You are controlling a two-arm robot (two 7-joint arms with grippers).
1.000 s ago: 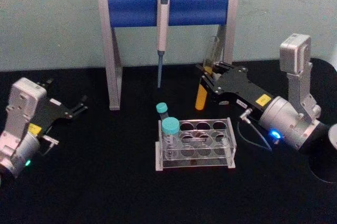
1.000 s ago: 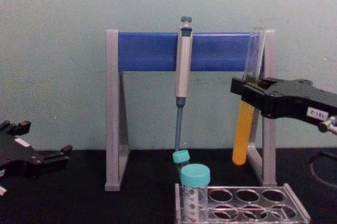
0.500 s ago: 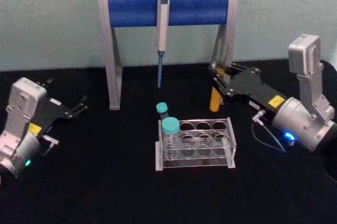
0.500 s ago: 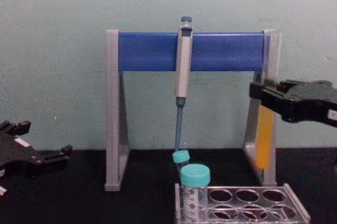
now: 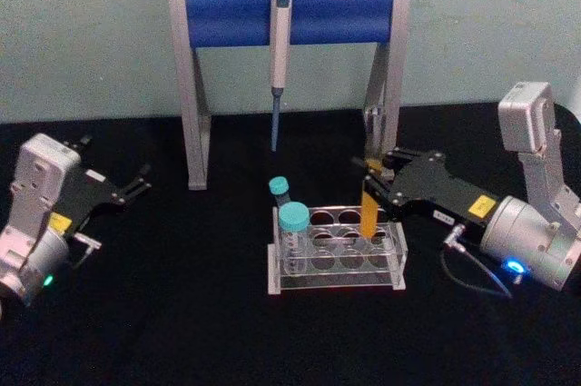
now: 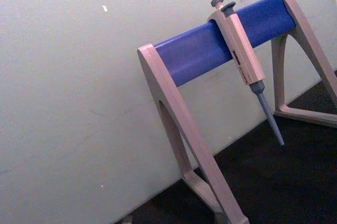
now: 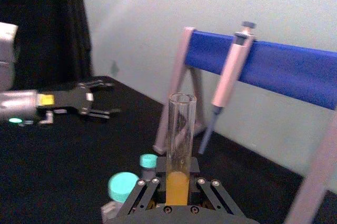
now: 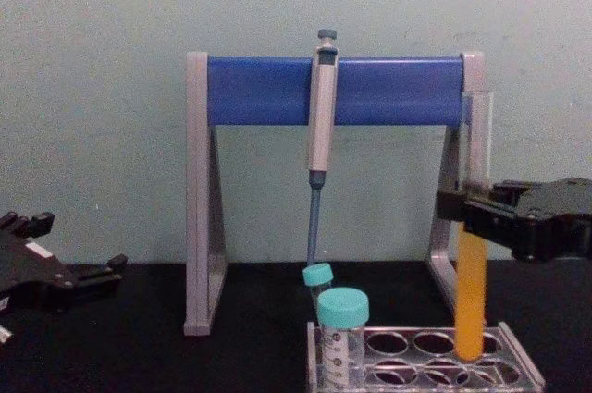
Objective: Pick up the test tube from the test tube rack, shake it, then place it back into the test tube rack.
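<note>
My right gripper [image 5: 371,188] is shut on the test tube [image 5: 369,213], a thin clear glass tube with orange-yellow liquid in its lower half. It holds the tube upright over the back right corner of the clear test tube rack [image 5: 338,282]. In the chest view the test tube [image 8: 470,296] hangs from the right gripper [image 8: 464,215] with its tip at the top plate of the rack [image 8: 525,373]; whether it is inside a hole I cannot tell. The right wrist view has the tube [image 7: 180,134] rising between the fingers. My left gripper [image 5: 136,188] rests open at the far left.
A grey-and-blue pipette stand [image 5: 289,14] spans the back, with a pipette [image 5: 279,59] hanging from its bar. Two teal-capped tubes [image 5: 292,218] stand in the rack's left column. The stand's right leg [image 5: 381,86] is just behind the held tube.
The right gripper has carried the test tube from beside the stand's right leg forward and down, so that it now hangs over the rack's back right corner. The left arm has stayed still.
</note>
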